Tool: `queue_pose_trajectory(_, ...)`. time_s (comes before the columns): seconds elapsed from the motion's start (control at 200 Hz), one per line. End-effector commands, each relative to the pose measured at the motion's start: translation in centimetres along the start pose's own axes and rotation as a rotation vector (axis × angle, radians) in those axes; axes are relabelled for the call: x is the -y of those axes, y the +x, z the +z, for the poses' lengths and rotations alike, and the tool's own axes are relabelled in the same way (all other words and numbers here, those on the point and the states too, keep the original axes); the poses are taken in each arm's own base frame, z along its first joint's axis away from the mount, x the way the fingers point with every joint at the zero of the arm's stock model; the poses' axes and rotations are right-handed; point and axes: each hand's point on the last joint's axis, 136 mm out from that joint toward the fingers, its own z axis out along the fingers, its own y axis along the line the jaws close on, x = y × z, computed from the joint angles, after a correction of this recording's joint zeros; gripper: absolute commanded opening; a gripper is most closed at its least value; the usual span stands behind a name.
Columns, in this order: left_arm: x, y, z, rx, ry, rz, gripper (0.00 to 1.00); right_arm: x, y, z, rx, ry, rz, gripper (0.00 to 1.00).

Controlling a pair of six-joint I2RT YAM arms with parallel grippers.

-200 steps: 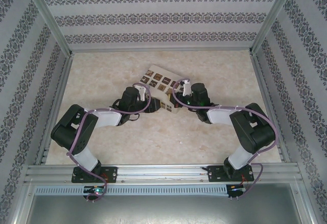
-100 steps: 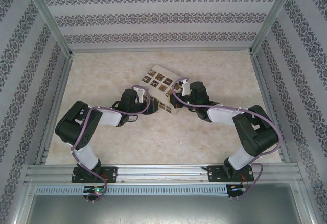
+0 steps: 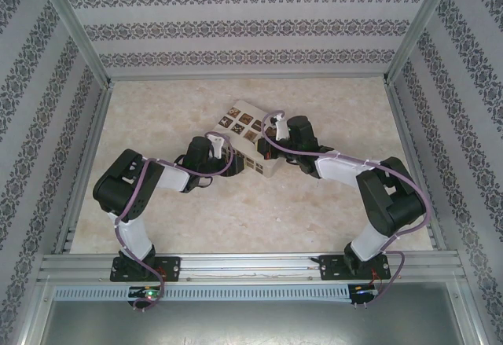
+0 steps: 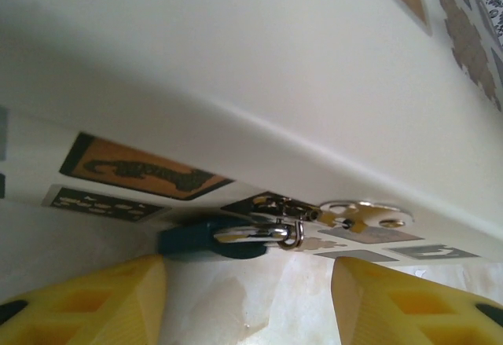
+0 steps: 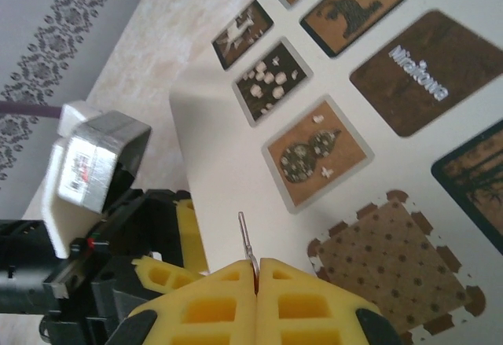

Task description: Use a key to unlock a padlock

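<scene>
**Asker:** What has your right claw got?

**Me:** My right claw (image 5: 257,266) is pressed fully closed, the yellow pads meeting with no gap. The key (image 5: 245,239) is pinched between them. It is a thin sliver of metal, and most of its length pokes out past my fingertips. It hangs above the top of the box (image 5: 216,137), near the corner, beside the brown patterned squares.

**Asker:** And the left?

**Me:** My left claw (image 4: 247,273) is spread wide and holds nothing. One yellow finger (image 4: 86,302) sits low on the left of my wrist view, the other low on the right, with bare table (image 3: 196,109) between them.

**Asker:** Where is the padlock?

**Me:** The padlock (image 4: 196,243) is straight ahead of my open left fingers, beyond their tips and touching neither. It is tucked low against the side of the box, just above the table. Its blue body lies sideways, and its silvery shackle (image 4: 255,233) points right, where it meets a small metal fitting on the box. I cannot tell exactly how the two are joined.

**Asker:** How do the arms stand from above?

**Me:** Both reach in to the near side of the box. The left comes from the left and the right from the right, so my claws are close together there. From my right wrist I see the left claw's black body just off the corner of the box.

**Asker:** Is the key at the lock?

**Me:** No. It is over the box top, apart from the padlock.
</scene>
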Motion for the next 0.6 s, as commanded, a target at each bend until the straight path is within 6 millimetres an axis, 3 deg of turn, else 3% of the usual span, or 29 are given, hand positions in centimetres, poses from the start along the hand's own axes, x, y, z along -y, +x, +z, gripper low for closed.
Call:
queue_pose_trajectory(0.0, 0.3, -1.4, 0.2, 0.034, 0.025, 0.064, 0.57, 0.5, 1.3, 0.8, -0.050, 0.021, -0.014, 0.00)
queue_pose_trajectory(0.275, 0.6, -1.5, 0.7, 0.013, 0.047, 0.082, 0.52, 1.6, 3.1, 1.6, -0.095, 0.045, -0.003, 0.00)
queue_pose_trajectory(0.6, 0.9, -1.6, 1.0, 0.004, 0.063, 0.069, 0.47, 1.7, 3.3, 1.6, -0.094, 0.052, -0.006, 0.00)
